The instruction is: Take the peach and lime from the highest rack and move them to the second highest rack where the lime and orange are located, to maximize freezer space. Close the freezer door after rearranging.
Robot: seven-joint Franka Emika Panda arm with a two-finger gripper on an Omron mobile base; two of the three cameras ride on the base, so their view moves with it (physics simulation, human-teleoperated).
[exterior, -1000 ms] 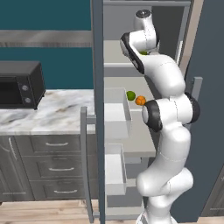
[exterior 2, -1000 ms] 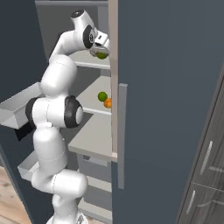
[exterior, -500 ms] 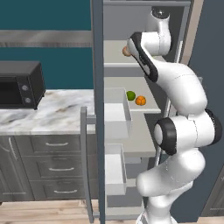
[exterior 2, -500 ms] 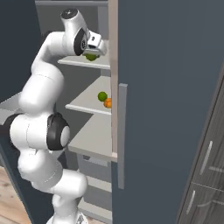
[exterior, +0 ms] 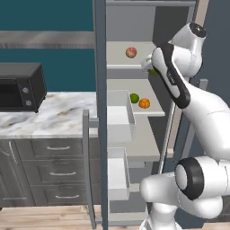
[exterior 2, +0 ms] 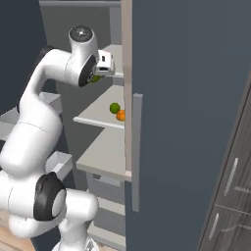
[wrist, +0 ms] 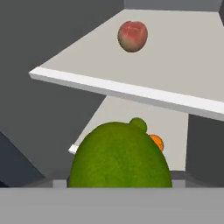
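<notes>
Lime carried out past the front edge of the highest rack.
Gripper hangs just off that edge, pinching the fruit, presumably so it can drop to the second rack, where another lime and an orange sit near the front edge; the peach waits up top.

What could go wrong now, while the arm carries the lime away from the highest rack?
The held lime sits close in front of the hand camera and hides the fingertips, so a loose grip could go unnoticed and it might drop.

The second rack already holds a lime and an orange side by side; a careless placement could knock them and make them roll.

The peach remains on the top rack, so closing the door now would be premature.
</notes>
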